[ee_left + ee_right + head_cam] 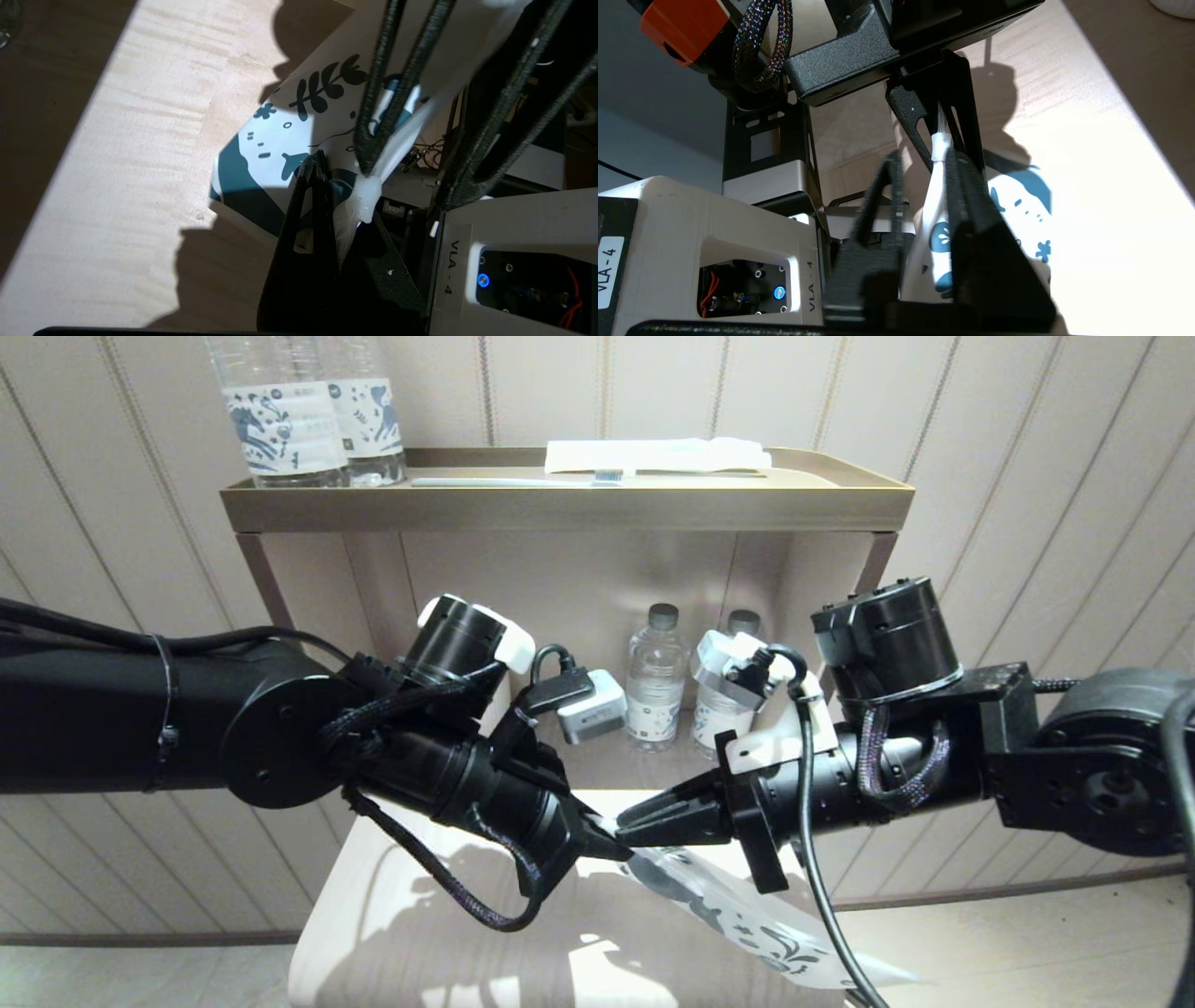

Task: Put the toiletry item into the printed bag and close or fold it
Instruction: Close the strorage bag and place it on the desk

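Right now the left hand is clenched on the soft white blue-printed bag, w/ right hand part-open beside it, so a tug could slip it.

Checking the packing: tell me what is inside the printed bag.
Nothing inside shows. The printed bag hangs over the pale table, its bunched top pinched by the left gripper; its cloth hides any contents.
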Robot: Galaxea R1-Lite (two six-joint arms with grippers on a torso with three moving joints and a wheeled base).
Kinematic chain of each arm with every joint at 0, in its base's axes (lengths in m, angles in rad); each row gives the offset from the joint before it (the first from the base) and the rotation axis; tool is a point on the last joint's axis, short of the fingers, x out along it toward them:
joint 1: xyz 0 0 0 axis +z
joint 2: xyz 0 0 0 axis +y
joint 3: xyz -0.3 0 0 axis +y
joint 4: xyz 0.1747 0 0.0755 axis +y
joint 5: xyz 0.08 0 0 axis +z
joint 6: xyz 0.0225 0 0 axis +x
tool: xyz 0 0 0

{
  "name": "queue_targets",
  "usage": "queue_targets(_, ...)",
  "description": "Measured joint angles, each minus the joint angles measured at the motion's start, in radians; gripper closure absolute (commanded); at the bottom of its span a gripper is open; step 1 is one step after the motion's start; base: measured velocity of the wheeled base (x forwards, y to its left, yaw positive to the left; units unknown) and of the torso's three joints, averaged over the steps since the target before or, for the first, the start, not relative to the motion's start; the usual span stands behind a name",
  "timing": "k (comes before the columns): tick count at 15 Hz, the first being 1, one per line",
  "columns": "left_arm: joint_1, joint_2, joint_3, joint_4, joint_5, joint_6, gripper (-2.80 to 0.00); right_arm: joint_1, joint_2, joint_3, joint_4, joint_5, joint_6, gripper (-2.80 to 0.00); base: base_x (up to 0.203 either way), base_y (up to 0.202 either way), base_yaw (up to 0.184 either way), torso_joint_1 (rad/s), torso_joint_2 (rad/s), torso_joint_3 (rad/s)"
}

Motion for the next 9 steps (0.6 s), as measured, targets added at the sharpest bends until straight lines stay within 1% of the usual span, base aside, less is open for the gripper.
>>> queue_targets(1,0.000,-0.001,-0.007,0.015,-0.001,-0.001,0.00,0.000,0.001,0.000,0.000,0.001,0.001,-2.80,0.000,0.000,0.000,0.000,0.00,0.000)
queue_targets(9,0.001,0.004,-0.020,0.018,-0.002,-0.002,0.00,-0.002,0.008,-0.017,0.002,0.003,0.010,-2.80,0.000,0.000,0.000,0.000,0.00,0.000)
